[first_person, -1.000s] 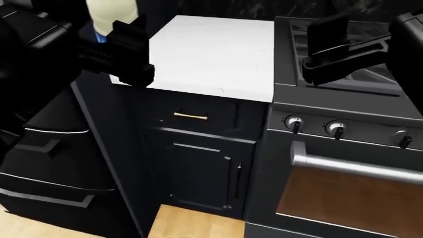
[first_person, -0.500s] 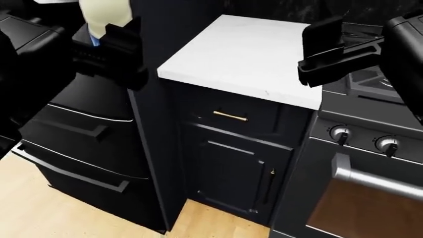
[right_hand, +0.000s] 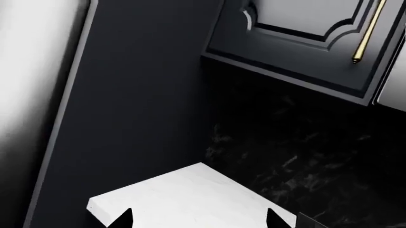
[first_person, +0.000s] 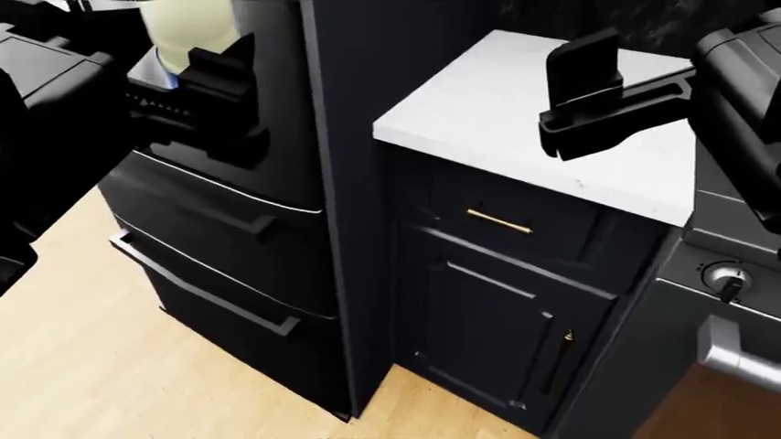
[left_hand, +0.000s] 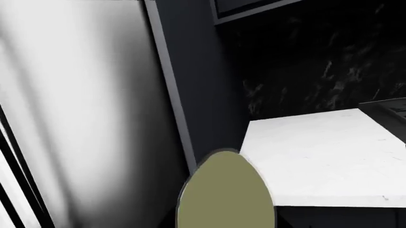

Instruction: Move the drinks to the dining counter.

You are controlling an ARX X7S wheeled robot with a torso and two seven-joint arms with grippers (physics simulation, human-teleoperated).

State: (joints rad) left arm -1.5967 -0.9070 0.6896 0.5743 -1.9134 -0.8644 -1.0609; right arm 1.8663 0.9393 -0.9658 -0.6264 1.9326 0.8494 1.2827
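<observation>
Swinging left since a moment ago, the view now shows more wood floor (first_person: 73,347) and less oven. Left gripper (first_person: 201,87) is clamped on the cream bottle (first_person: 189,32), held at far left before the black fridge (first_person: 232,229); the right gripper (first_person: 586,91) hovers spread and empty over the narrow white counter (first_person: 488,101), which tops dark drawers (first_person: 500,219).

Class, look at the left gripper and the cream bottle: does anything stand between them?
Nothing visible does. The left gripper is already closed around the cream bottle, carrying it in front of the dark fridge. The dining counter is out of view.
</observation>
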